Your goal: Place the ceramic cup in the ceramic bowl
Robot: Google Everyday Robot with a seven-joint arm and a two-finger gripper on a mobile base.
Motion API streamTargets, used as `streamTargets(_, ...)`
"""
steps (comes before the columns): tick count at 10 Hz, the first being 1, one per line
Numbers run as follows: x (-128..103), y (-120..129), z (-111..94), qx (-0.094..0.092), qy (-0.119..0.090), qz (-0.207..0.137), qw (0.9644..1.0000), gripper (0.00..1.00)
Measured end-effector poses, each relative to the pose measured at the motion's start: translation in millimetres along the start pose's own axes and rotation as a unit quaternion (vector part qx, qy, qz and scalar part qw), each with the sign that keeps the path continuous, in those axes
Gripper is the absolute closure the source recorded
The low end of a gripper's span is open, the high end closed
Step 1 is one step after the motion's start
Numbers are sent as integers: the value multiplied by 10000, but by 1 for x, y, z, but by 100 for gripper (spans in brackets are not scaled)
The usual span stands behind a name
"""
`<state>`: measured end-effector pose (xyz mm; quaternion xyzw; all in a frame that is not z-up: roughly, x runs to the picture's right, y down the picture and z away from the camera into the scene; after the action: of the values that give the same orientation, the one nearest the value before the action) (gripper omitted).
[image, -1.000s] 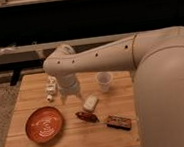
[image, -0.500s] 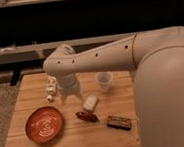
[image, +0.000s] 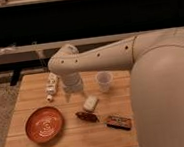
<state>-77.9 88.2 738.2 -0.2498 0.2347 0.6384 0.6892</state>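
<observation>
I see the tool (image: 73,88) well above the back of the bench (image: 78,141), grip state I cannot tell, ceramic cup (image: 104,80) upright near it, ceramic bowl (image: 44,124) well apart at front.

Orange-red bowl (image: 44,124) w/ pale swirls, whitish cup (image: 104,80), pale claw (image: 73,88) over tan table (image: 83,139).

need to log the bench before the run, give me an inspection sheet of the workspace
surface: wooden table, things spread out on it
job's things: cup upright at the back; bowl front left, nothing in it; the two well apart
clutter: white bottle, white lump, brown item, dark packet
grippers: gripper well above the table, between bottle and cup
cables: nothing seen
surroundings: dark shelf behind, carpet at left
</observation>
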Motion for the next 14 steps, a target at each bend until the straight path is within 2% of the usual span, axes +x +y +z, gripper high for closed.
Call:
streamTargets(4,-61,-52,10,106,-276,-36,9996,35)
streamTargets(7,-90,-85,15,159,-453,-25,9988,35)
streamTargets(9,-98,-101,26,200,-612,-71,9979,35)
streamTargets(10,-100,-109,38,217,-664,-93,9975,35)
streamTargets(13,-104,-125,71,270,-703,-148,9971,35)
streamTargets(14,-105,-128,83,342,-699,-163,9968,40)
